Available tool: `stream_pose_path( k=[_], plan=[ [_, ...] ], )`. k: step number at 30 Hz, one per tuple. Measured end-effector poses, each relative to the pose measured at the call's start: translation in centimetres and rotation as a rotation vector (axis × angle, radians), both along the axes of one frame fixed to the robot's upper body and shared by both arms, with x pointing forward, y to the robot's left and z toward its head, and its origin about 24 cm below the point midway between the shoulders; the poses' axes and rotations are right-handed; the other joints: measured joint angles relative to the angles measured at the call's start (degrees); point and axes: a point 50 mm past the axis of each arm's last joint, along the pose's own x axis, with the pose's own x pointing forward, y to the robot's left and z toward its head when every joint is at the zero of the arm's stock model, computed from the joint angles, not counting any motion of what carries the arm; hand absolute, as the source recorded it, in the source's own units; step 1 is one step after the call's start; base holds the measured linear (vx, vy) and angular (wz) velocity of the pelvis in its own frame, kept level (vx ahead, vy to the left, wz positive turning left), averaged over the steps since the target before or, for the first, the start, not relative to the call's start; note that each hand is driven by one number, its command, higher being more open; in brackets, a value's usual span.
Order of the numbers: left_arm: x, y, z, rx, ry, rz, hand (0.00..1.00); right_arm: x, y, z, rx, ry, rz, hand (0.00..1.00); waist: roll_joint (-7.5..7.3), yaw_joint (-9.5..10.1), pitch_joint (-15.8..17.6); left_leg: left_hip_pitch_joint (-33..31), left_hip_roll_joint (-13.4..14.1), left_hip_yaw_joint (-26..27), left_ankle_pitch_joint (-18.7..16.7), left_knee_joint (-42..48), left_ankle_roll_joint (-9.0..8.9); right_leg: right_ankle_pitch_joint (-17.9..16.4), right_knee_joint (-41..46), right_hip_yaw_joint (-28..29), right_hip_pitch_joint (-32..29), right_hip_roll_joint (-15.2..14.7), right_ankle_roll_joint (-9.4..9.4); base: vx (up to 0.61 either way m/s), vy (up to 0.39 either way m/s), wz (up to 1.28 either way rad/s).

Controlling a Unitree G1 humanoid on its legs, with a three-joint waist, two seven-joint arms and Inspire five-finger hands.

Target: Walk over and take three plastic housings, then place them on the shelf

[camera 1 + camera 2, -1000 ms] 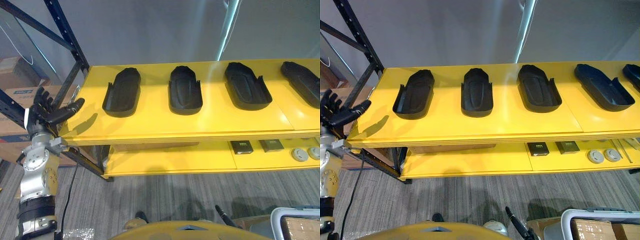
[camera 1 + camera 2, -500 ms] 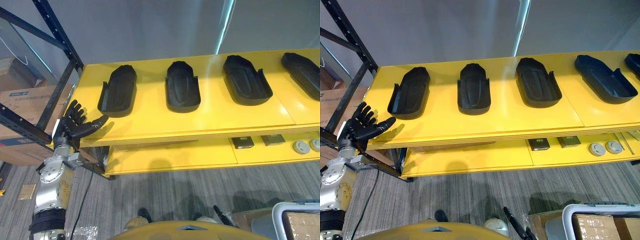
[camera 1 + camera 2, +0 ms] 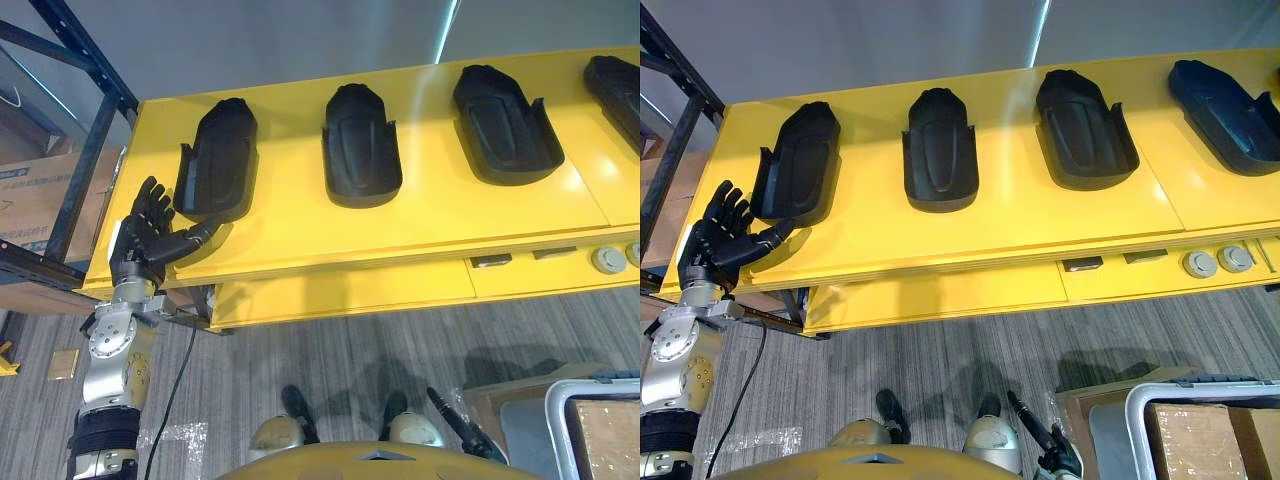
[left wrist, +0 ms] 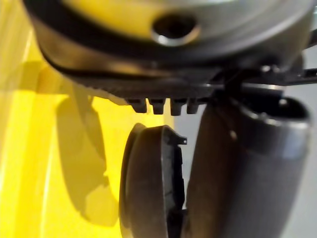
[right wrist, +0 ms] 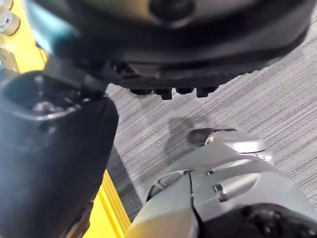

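Left robot hand (image 3: 142, 243) moved in, fingers spread (thumb fwd), just beside leftmost housing (image 3: 218, 160).

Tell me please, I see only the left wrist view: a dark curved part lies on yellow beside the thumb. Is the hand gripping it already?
Observer: No. In the left eye view the left hand is open, and its thumb points at the near end of the leftmost housing. I cannot tell whether they touch.
Operator: How many housings lie there?
Observer: At least five in a row on the yellow shelf: after the leftmost come the second housing, the third housing, the fourth housing and a fifth.
Operator: Where is the other hand?
Observer: The right hand hangs low over the grey floor, in its own wrist view.
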Motion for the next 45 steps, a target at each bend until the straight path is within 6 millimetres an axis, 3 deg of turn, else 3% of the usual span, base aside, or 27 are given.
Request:
stream_pose_path(
  k=[31,36,41,45],
  plan=[
    [-0.4,-0.8,-0.8,0.009,0.033,-0.103,1.0,0.1,0.1,0.0,0.02,0.001,0.009,1.0,0.03,-0.2,-0.03,1.22,0.0,0.14,0.2,-0.01,0.22,-0.07,0.65,-0.19,0.95,-0.63,-0.01,0.0,0.0,0.0],
    [-0.5,-0.5,-0.9,0.025,0.043,-0.033,1.0,0.0,0.1,0.0,0.021,0.006,0.007,1.0,0.04,-0.59,-0.06,1.23,-0.01,0.01,0.2,-0.02,0.22,-0.03,0.44,-0.51,1.16,-0.63,0.04,0.0,0.0,0.0],
    [-1.0,0.0,-0.5,0.2,0.048,0.113,1.0,0.1,0.1,0.0,0.011,0.007,0.001,1.0,0.05,-0.56,-0.15,1.49,0.01,-0.21,0.22,-0.01,0.19,-0.03,0.23,-0.97,1.87,-0.59,0.04,0.02,-0.007,0.05],
    [-2.2,-1.3,2.3,0.24,-0.147,0.205,1.0,-0.1,0.0,0.0,0.003,0.012,-0.005,1.0,-0.03,0.63,-0.32,1.61,0.05,-0.45,0.21,-0.03,0.19,-0.03,0.19,-1.17,2.41,-0.76,0.05,0.02,-0.002,0.06]
  ],
)
